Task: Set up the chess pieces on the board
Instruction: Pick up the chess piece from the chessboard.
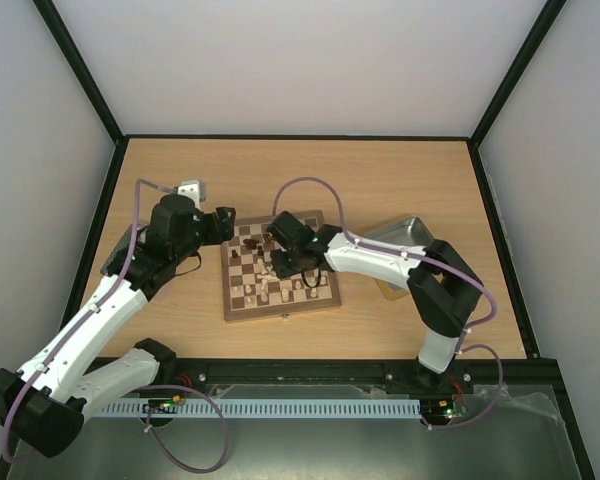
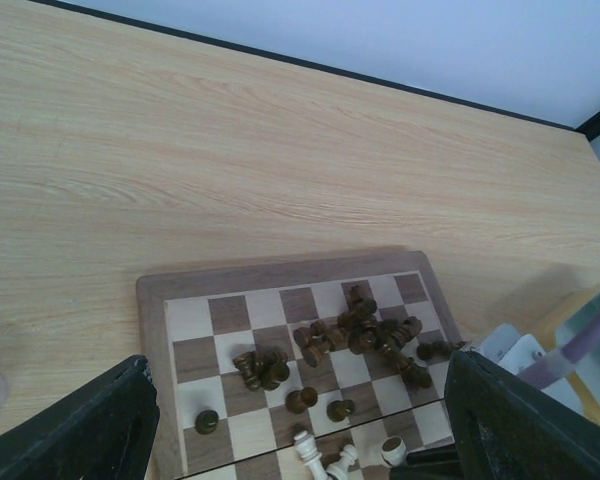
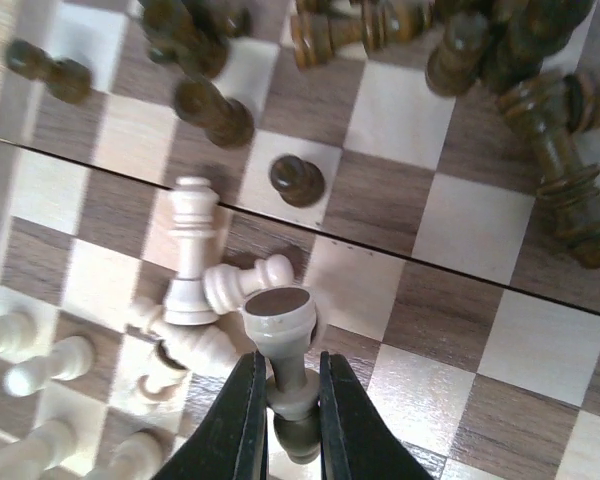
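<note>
Right gripper (image 3: 285,405) pinches cream piece (image 3: 279,318) at its stem, long axis in line with the jaws, base pointing outward. Left gripper (image 2: 305,425) spread above board (image 2: 152,300).

- Nothing I can see carries readable text, a label, a brand, a number or a sign.
- The border of the board (image 1: 280,313) shows only plain wood, with no letters or numerals that can be made out.
</note>
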Robot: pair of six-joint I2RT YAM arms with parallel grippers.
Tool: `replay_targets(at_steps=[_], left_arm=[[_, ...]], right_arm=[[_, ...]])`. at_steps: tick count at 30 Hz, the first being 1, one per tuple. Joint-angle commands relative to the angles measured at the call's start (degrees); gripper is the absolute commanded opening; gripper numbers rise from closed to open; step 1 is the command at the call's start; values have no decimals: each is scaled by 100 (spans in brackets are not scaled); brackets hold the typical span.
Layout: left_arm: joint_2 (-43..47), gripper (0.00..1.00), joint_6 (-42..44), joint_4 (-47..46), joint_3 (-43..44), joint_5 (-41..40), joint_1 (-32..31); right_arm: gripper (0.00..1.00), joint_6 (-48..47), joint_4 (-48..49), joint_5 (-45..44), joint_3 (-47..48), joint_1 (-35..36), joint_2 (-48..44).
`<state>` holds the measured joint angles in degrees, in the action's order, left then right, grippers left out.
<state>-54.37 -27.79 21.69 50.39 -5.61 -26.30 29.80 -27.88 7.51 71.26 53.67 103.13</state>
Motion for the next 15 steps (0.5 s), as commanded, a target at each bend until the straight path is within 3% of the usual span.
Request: replay_targets(at_steps=[1,6,12,15], left_arm=[[32,80,-165,-213,-82,330,42],[147,80,-489,-413,-258,1002,46],[112,80,-1407,-993,-766,2347,46],[118,80,-1814,-1326,-1011,2643,49]], right_arm=[[4,-217,532,-57,-245,46,-537],[4,-336,929,126,-517,42,-937],[4,-598,1549,729,-933,43,-1431],[4,-641,1729,895,-1038,45,-1644]])
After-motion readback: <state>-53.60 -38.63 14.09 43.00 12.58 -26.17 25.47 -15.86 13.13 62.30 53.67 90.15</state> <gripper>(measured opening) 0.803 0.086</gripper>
